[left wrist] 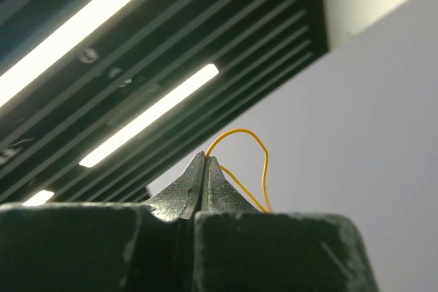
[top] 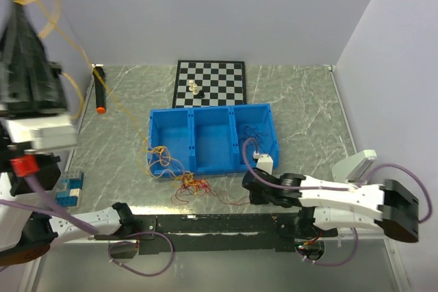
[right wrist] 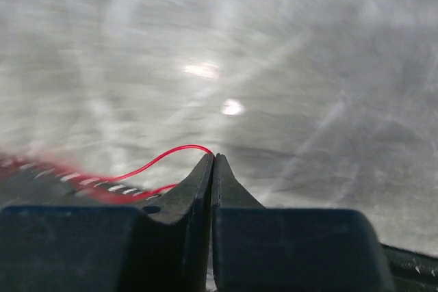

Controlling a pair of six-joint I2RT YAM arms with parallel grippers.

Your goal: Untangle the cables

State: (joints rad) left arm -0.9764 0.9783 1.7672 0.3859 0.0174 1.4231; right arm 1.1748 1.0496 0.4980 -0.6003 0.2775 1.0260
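Note:
The cables lie as a loose bunch at the front left corner of the blue bin: yellow-orange loops [top: 163, 158] and red strands [top: 195, 186] on the table. Some dark purple cables [top: 256, 131] lie in the bin's right compartment. My left gripper [top: 19, 1] is raised high at the far left, shut on a yellow cable [left wrist: 236, 135] that stretches taut down to the bunch. My right gripper [top: 246, 187] is low over the table in front of the bin, shut on a red cable [right wrist: 164, 157] at its fingertips [right wrist: 205, 165].
A blue three-compartment bin [top: 212, 110] stands mid-table, with a chessboard [top: 219, 73] and two chess pieces [top: 194, 88] behind it. A black marker with an orange tip [top: 100, 90] lies at the back left. A blue-and-white block [top: 68, 189] sits near the left arm.

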